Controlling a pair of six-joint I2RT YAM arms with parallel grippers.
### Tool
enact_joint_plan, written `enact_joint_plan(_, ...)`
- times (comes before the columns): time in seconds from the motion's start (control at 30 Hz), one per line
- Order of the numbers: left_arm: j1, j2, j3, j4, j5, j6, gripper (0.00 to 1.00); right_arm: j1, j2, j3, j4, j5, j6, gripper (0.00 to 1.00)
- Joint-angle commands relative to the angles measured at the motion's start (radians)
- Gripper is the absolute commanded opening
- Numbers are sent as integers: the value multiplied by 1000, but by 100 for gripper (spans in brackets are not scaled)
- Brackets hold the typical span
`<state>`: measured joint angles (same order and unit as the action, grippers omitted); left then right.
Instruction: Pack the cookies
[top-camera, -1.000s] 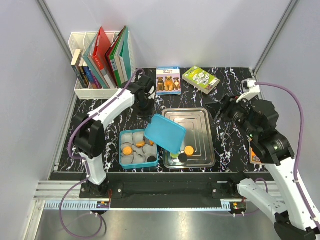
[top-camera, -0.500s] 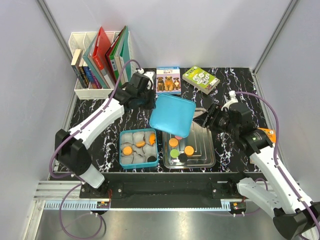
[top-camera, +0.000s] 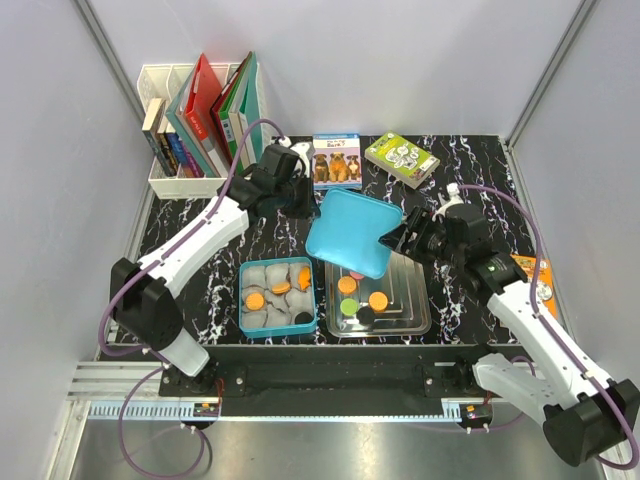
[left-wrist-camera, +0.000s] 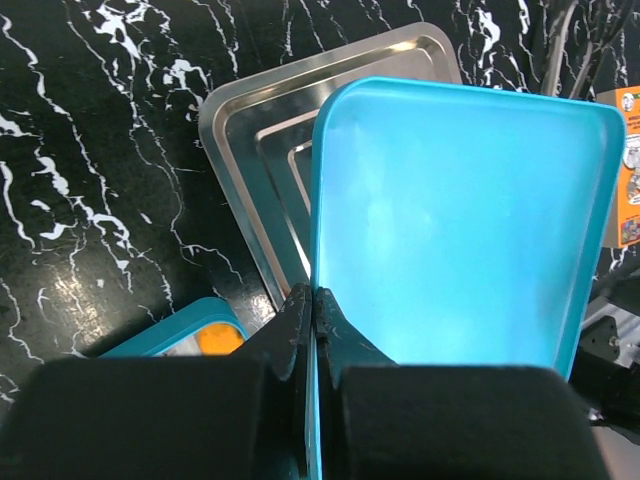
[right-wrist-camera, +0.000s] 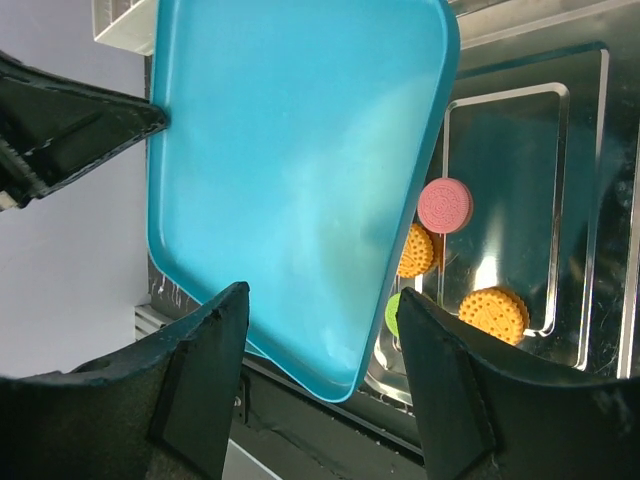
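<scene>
My left gripper (top-camera: 305, 205) is shut on the left edge of a teal lid (top-camera: 350, 232) and holds it tilted above the metal tray (top-camera: 425, 305). In the left wrist view the fingers (left-wrist-camera: 316, 300) pinch the lid's rim (left-wrist-camera: 450, 220). My right gripper (top-camera: 400, 240) is open at the lid's right edge; in its view the lid (right-wrist-camera: 290, 170) hangs between the spread fingers (right-wrist-camera: 320, 330). Cookies lie in the tray: pink (right-wrist-camera: 445, 205), orange (right-wrist-camera: 492, 312), green (top-camera: 347, 306), black (top-camera: 366, 315). The teal box (top-camera: 243, 300) holds grey paper cups and orange cookies (top-camera: 255, 300).
A white rack of books (top-camera: 200, 120) stands at the back left. Two printed boxes (top-camera: 337, 160) (top-camera: 401, 157) lie at the back edge. An orange packet (top-camera: 530, 270) lies at the right behind my right arm. The box sits just left of the tray.
My left gripper lifted the lid higher over the tray and moved it slightly back. My right arm swung left, its open gripper now at the lid's right edge.
</scene>
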<state>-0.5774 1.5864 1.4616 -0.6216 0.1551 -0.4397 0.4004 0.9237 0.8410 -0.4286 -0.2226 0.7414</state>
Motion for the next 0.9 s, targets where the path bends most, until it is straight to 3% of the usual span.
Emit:
enact_joint_plan(0.0, 2, -45, 17, 72, 69, -17, 0, 2, 17, -8, 67, 12, -10, 69)
enact_joint_plan(0.17, 2, -52, 19, 77, 127, -39, 0, -18, -14, -46, 151, 20, 4, 70)
enact_joint_plan(0.43, 16, -65, 14, 89, 162, -51, 0, -74, -134, -100, 151, 75, -10, 70)
enact_joint_plan(0.87, 28, -95, -50, 135, 230, -67, 0, -83, 9, -117, 304, -47, 13, 69)
